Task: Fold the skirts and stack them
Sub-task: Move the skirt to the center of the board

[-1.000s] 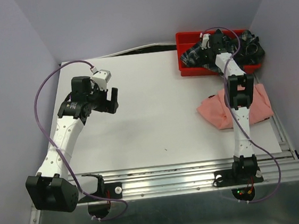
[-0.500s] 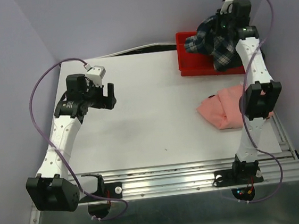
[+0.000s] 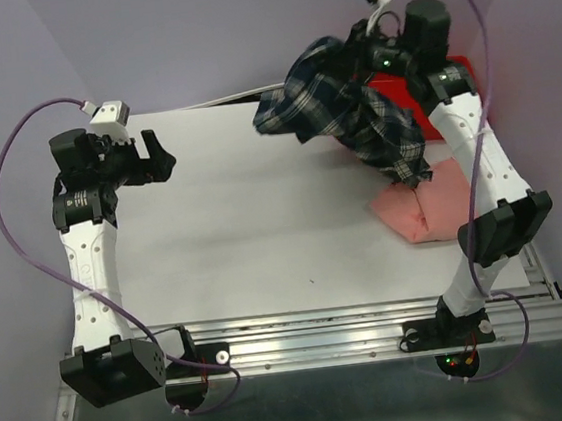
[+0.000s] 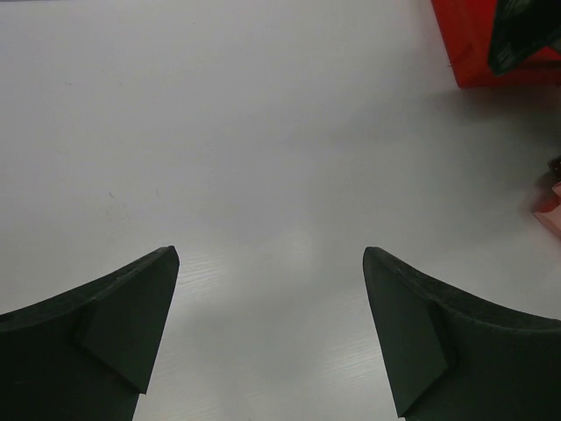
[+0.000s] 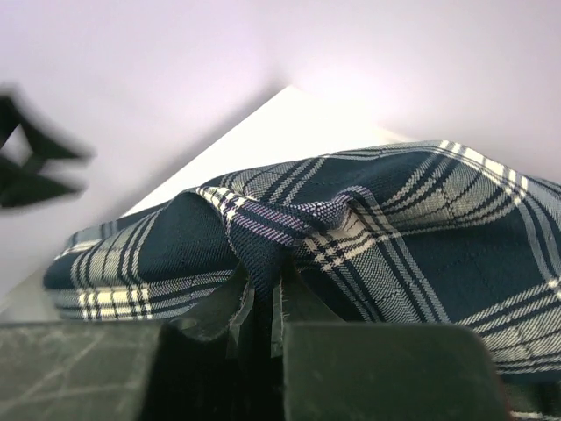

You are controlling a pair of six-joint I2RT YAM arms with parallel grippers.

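Above, the right hand [image 3: 374, 57] holds the plaid skirt [image 3: 351, 113] in the air, its low end near the pink skirt [image 3: 442, 212] on the table [image 3: 243, 235]. Left wrist: the left hand [image 4: 272, 289] is wide open. Right wrist: the hand pinches a plaid fold.

Held aloft over the far right of the bench [image 3: 242, 225]: plaid skirt [image 3: 351, 113], pleated, dark navy-green with white lines. Pinched by one fold in the right end effector [image 5: 263, 298], bunched on top, draping down and spreading left. Under its lowest hem, lying on the bench near the right edge: salmon-pink skirt [image 3: 447, 208], plain, crumpled.
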